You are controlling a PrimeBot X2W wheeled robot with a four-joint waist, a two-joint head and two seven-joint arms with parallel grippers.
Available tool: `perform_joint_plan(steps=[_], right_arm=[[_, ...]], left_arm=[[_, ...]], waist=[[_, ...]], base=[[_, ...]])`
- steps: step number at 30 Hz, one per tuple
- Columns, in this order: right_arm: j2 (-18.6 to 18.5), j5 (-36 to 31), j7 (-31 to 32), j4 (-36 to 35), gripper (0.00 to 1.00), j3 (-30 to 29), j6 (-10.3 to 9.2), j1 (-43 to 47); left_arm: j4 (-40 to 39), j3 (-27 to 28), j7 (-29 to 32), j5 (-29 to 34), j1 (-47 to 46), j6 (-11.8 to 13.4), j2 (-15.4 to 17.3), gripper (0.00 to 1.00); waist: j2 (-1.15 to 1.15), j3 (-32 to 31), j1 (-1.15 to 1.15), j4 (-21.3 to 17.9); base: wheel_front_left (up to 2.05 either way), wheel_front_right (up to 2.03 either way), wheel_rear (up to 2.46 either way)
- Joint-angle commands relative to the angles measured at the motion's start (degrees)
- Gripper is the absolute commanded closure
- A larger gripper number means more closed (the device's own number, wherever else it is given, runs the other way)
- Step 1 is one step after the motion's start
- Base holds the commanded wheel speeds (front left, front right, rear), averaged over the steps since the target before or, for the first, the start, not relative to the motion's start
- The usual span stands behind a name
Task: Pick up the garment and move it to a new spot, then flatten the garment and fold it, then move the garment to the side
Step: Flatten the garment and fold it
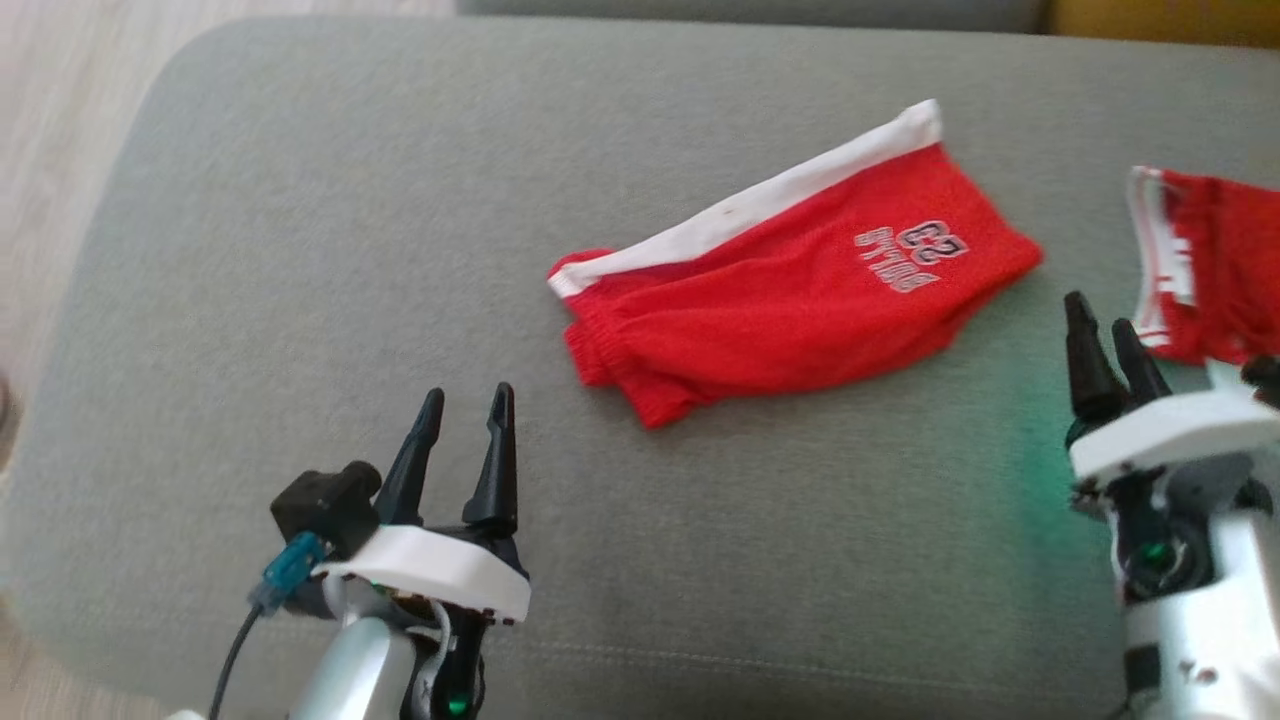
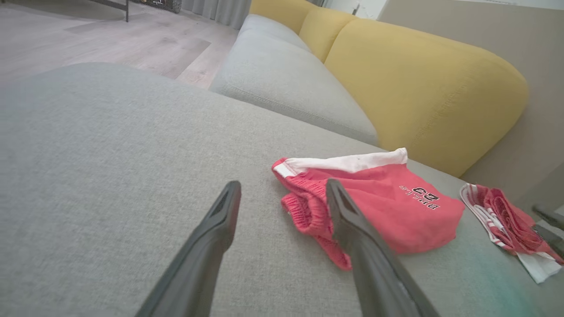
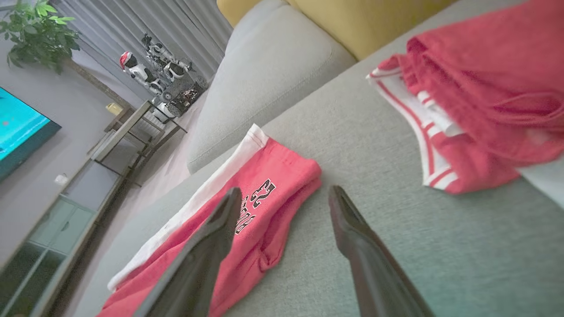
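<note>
The garment (image 1: 790, 290) is a pair of red shorts with a white side stripe and a "23" print, lying folded on the grey cushion (image 1: 300, 250). It also lies ahead in the left wrist view as the garment (image 2: 396, 207) and in the right wrist view as the garment (image 3: 246, 207). My left gripper (image 1: 466, 400) hovers open to the lower left of it, with nothing between the fingers (image 2: 220, 220). To the right of the garment my right gripper (image 1: 1103, 322) stands open and empty, its fingers (image 3: 348, 220) pointing past the printed end.
A second red garment with white stripes (image 1: 1200, 265) lies at the cushion's right, close to my right gripper. Yellow backrests (image 2: 418, 83) rise behind the sofa. Wood floor (image 1: 50, 120) lies beyond the cushion's left edge. A television (image 3: 17, 127) and shelving stand across the room.
</note>
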Motion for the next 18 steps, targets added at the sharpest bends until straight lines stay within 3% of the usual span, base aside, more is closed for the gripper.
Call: perform_joint_plan(steps=[1, 4, 7, 18], right_arm=[[0.2, 1.3, 1.4, -0.9, 0.00, 0.2, -0.05, -2.8], [0.5, 3.7, 5.2, 2.0, 0.00, -3.0, -0.05, -5.9], [0.7, 4.7, 8.7, 5.4, 0.00, -6.0, -0.05, -8.9], [1.0, 0.0, 15.4, 16.2, 0.00, -13.8, -0.05, -18.1]], left_arm=[[-2.0, 1.2, -0.4, -0.3, -2.5, 0.3, 0.3, 0.00], [-2.1, 0.6, -0.4, -0.5, -3.0, 0.6, 0.3, 0.00], [-1.7, -0.8, -0.4, 4.2, -4.0, 1.2, 0.3, 0.00], [-3.5, -5.0, -0.4, 2.3, -5.5, 2.7, 0.3, 0.00]], waist=[[0.00, 1.7, 0.00, 1.9], [0.00, 3.1, 0.00, 3.7], [0.00, 4.3, 0.00, 5.2], [0.00, 7.4, 0.00, 8.0]], base=[[0.00, 0.00, 0.00], [0.00, 0.00, 0.00], [0.00, 0.00, 0.00], [0.00, 0.00, 0.00]])
